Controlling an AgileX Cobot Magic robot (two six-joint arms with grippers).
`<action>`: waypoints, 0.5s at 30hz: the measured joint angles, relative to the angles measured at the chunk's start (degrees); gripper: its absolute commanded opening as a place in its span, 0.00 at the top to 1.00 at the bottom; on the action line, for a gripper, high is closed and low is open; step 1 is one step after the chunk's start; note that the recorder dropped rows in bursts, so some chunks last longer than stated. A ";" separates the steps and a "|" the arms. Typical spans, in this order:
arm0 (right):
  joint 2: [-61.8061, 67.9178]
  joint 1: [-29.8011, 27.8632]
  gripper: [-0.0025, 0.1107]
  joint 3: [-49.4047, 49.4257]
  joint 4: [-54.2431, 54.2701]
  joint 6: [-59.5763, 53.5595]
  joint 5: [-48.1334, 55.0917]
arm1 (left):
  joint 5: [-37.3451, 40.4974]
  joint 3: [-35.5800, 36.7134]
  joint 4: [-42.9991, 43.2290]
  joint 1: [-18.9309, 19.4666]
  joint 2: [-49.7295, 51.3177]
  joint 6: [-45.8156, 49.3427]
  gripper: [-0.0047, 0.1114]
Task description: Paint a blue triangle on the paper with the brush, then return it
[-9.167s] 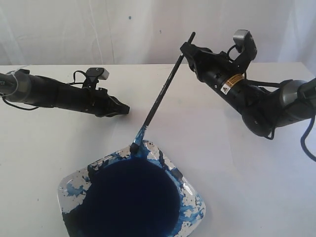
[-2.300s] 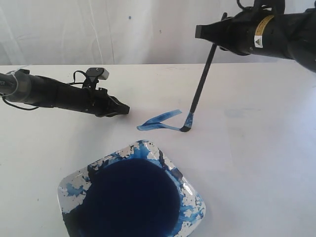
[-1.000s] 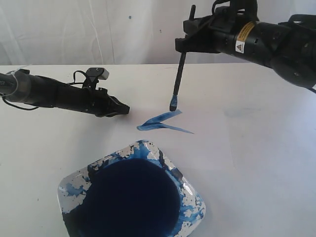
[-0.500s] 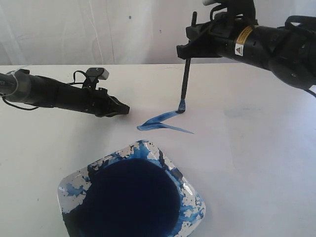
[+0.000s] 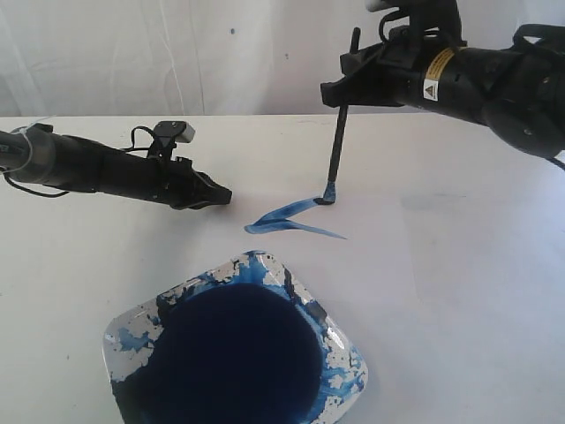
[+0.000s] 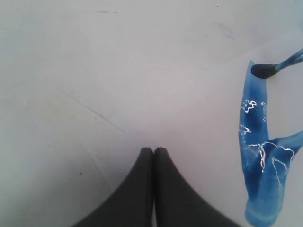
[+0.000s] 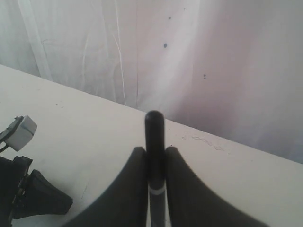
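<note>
**Brush tip back down at the triangle's open corner**
Earlier I held the brush (image 5: 336, 141) lifted clear. Now its bristles touch the paper (image 6: 189, 118) at the end of the far stroke, with the right claw (image 7: 155, 165) clamped on the handle. The blue triangle (image 5: 287, 216) sits mid-counter, behind the dish (image 5: 349, 353) at the near edge. Its right side is unclosed, so I judge the last stroke comes next. The left claw (image 6: 153, 151) is pressed together, empty, toward the left edge.

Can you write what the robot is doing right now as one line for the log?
right gripper: shut on brush | tip: touching blue triangle corner | left gripper: shut, empty
</note>
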 measured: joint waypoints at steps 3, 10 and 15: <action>-0.46 0.00 0.98 0.00 0.00 1.20 0.93 | 0.00 0.00 0.00 0.00 0.00 0.00 0.96; -1.68 0.00 0.98 0.00 0.00 3.87 4.40 | 0.00 0.00 0.00 0.00 0.00 0.00 0.96; -2.66 0.00 0.98 0.00 0.10 4.47 7.86 | 0.00 0.00 0.00 0.00 0.00 0.00 0.96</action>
